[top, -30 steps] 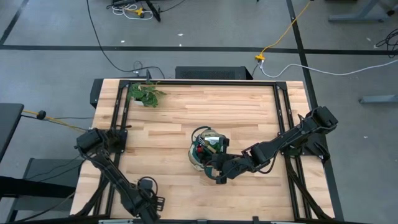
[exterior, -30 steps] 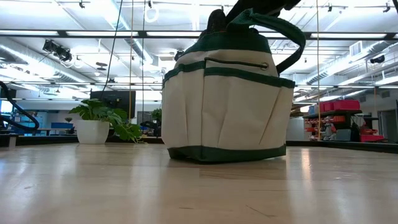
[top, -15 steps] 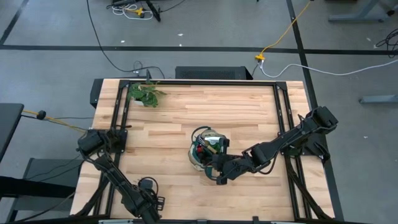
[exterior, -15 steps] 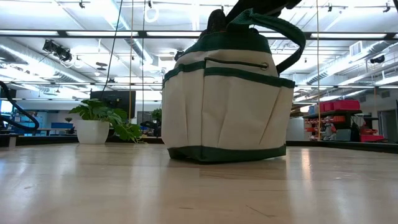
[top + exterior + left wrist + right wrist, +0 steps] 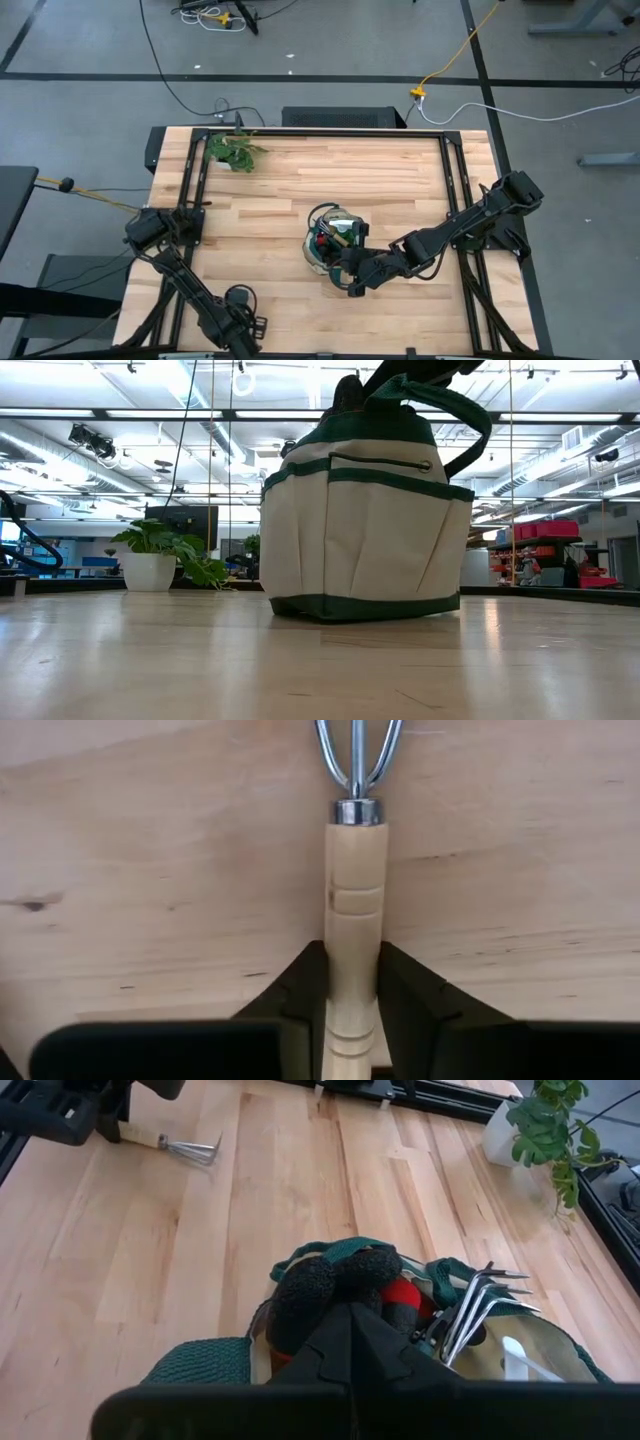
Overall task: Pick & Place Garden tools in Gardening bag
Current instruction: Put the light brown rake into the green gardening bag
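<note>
One pale wooden table (image 5: pixel 400 180) beneath bright ceiling lights; left pincer (image 5: pixel 352 982) clamping rake handle (image 5: pixel 352 920), right pincer (image 5: pixel 352 1342) closed.

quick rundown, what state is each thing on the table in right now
left gripper: jaws closed on the rake's wooden handle, at the table's near left
rake: lying flat on the table, gripped
gardening bag: upright, mouth open
second rake: in the bag, prongs sticking out
gloves: in the bag
right gripper: shut, over the bag
plant: untouched, far left corner
</note>
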Tool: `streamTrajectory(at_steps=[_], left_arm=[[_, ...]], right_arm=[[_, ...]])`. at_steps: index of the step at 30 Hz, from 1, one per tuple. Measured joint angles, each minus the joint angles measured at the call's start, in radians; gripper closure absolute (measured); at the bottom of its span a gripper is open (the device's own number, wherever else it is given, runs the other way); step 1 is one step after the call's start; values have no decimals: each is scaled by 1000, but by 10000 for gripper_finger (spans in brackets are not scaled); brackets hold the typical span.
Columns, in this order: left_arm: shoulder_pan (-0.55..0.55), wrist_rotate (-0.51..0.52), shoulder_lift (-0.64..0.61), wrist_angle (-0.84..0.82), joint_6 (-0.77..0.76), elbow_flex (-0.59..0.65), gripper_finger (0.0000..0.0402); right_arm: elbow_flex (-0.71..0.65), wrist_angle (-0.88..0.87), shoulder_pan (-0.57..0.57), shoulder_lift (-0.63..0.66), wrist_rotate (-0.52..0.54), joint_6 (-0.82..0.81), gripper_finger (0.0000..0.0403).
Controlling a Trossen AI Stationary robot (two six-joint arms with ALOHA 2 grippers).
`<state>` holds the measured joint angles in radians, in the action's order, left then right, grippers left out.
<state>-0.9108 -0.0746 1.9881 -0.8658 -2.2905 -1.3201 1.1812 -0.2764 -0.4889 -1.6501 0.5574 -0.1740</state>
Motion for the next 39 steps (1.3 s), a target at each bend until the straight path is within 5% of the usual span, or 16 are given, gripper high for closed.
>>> streamTrajectory(at_steps=[12,26,30,39], left_arm=[[-5,147,-3,-60,28,1,329],[-6,741,-181,-328,33,4,329],[13,959,-230,-356,136,3,329],[147,1182,-284,-363,446,3,329]], right_arm=[[0,-2,0,9,27,7,403],[0,-31,0,95,63,-5,403],[0,-34,0,95,59,-5,403],[0,-36,-2,95,54,-51,403]])
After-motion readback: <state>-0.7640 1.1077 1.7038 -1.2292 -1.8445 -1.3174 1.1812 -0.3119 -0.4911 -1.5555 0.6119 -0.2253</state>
